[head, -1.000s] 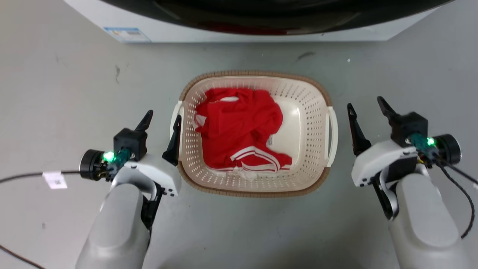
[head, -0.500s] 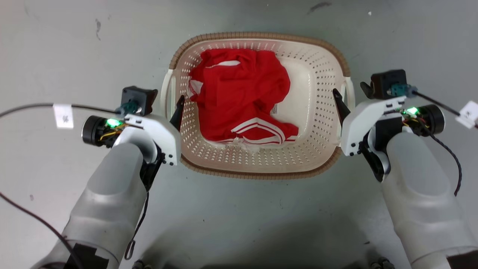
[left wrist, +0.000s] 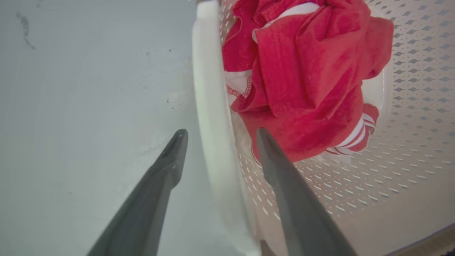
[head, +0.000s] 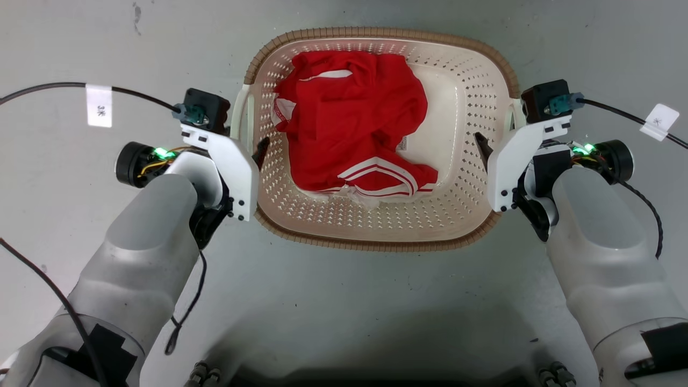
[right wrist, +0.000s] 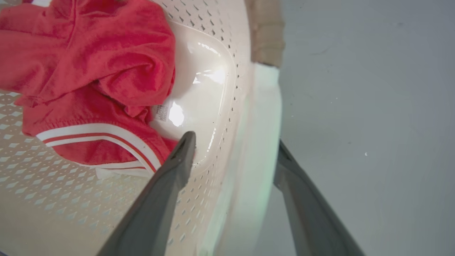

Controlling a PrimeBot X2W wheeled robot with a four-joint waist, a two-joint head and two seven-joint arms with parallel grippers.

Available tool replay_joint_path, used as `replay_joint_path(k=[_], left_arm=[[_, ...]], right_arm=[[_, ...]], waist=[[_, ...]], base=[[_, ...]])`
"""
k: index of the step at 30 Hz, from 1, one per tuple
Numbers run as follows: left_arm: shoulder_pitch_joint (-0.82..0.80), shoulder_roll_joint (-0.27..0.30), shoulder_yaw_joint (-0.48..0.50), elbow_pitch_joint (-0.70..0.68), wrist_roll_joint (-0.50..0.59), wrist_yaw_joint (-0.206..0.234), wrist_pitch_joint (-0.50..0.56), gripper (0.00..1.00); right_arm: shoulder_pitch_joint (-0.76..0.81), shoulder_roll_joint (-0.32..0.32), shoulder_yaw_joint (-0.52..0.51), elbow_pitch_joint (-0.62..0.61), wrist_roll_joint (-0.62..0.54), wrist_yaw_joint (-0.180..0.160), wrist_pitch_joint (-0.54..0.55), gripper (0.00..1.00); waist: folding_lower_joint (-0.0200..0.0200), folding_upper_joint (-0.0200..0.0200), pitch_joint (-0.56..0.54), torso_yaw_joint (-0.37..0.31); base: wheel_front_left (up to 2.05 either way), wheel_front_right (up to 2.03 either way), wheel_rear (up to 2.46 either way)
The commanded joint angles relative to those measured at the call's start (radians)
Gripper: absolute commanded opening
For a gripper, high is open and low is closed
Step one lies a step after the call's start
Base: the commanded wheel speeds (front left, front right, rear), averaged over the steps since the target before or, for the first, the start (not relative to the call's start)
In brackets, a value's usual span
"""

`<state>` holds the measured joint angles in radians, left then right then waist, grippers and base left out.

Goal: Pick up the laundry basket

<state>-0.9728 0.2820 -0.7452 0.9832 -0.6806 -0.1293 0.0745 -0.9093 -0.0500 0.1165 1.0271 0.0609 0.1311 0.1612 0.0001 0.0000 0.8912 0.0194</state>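
1. Head view: the laundry basket (head: 376, 244) is sitting on the grey floor (head: 344, 306), straight ahead of the robot and between its two arms.
2. Entry, the left gripper (head: 248, 141): it is reaching over the left handle (head: 240, 115). One dark finger is showing just inside the basket wall, and the other is lying hidden under the wrist housing.
3. Left wrist view: the fingers (left wrist: 291, 192) are standing wide apart and straddling the white handle bar. One is hanging outside over the floor and one inside over the perforated wall. A gap is showing on each side of the bar, so nothing is being clamped.
4. Entry, the right gripper (head: 497, 131): it is sitting likewise at the right handle (head: 514, 115).
5. Right wrist view: its fingers are spreading wide. The inner one is hanging over the basket's interior and the outer one is passing partly behind the handle's outer edge; contact there cannot be told.
6. Basket finish: cream-white plastic, rounded-rectangular, with diamond perforations running across the walls and a brown woven-look rim broken only by the handles. A white handle is sitting on each short side.
7. Contents: a red garment (head: 349, 123) with white stripes is lying crumpled toward the robot's left side, leaving bare bottom showing at the right.
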Motion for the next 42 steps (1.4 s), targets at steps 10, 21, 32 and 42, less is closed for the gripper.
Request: replay_joint_path(k=[10,21,32,42], left_arm=[[-0.047,0.042,-0.143,-0.011,-0.134,-0.001,0.017,1.00],[-0.059,0.055,-0.258,-0.031,-0.275,-0.001,0.025,0.00],[-0.034,0.067,-0.362,-0.027,-0.378,-0.001,0.039,0.00],[0.074,0.117,-0.466,-0.075,-0.507,-0.001,0.161,0.00]], right_arm=[[-0.057,0.000,-0.009,0.070,-0.017,-0.001,-0.020,1.00],[-0.074,-0.001,0.015,0.119,-0.004,0.001,-0.038,0.00],[-0.064,-0.003,0.030,0.172,-0.019,0.001,-0.014,0.00],[0.005,-0.006,0.160,0.188,0.049,0.001,0.154,0.00]], waist=[[-0.0001,0.0000,0.013,0.006],[-0.0001,0.0000,0.018,0.016],[-0.0001,0.0000,-0.074,0.009],[-0.0001,0.0000,-0.333,-0.018]], base=[[0.00,0.00,0.00],[0.00,0.00,0.00],[0.00,0.00,0.00],[0.00,0.00,0.00]])
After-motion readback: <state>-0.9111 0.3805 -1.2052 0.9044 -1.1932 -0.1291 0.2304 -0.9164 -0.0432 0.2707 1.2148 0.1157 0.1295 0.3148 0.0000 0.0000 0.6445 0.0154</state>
